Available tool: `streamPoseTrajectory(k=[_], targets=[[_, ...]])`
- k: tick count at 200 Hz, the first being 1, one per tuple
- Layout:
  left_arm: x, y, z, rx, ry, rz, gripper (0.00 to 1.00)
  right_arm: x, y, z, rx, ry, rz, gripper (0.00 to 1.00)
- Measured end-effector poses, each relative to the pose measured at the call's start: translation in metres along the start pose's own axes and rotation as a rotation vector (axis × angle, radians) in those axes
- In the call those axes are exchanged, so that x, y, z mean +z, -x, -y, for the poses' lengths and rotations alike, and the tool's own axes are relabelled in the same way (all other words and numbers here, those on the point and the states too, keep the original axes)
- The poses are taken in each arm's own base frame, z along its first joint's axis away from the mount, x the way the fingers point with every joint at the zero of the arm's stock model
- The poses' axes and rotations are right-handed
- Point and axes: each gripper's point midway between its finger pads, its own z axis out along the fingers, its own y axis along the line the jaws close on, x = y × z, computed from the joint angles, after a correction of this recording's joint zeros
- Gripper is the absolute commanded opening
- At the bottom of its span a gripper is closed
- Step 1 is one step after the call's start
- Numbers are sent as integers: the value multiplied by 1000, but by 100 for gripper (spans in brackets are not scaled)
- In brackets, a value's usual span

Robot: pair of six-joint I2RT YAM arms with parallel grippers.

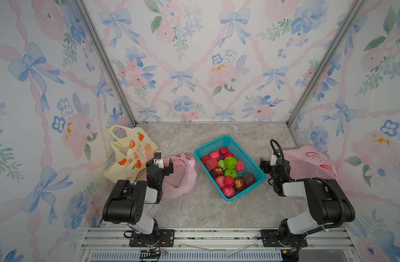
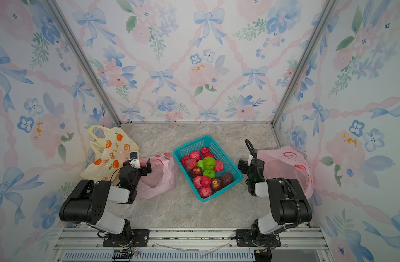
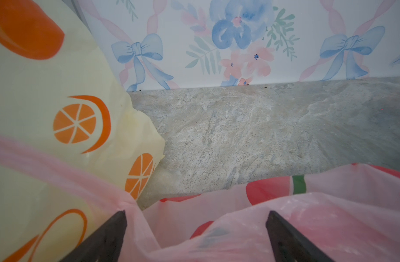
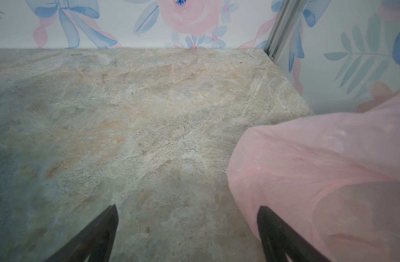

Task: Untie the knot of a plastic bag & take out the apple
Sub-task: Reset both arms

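Pink thin plastic bag [image 1: 183, 179] lies crumpled left of centre in both top views, just under my wide-open, empty left gripper [image 1: 161, 163]. My right gripper [image 4: 186, 209], also wide open and empty, is beside another pink bag [image 1: 312, 165] at right.

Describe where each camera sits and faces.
Top views: high above the bases, looking down at the teal basket; left arm, right arm show.
Left wrist: on left arm, facing back wall over orange-print bag; left fingers show.
Right wrist: on right arm, facing back wall beside pink bag; right fingers show.
Shared: both wrist views show the back wall.
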Motion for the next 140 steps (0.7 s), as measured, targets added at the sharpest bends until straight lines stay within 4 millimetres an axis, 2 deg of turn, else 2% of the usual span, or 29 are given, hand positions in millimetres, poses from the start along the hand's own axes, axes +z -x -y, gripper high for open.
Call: streamPoseTrajectory(k=[38,140], targets=[[0,-1,0,0,0,-6,98,-1,3,-12,-25,15,13,96],[0,-1,1,1,0,-6,98,-2,4,-11,-28,8,18,96]])
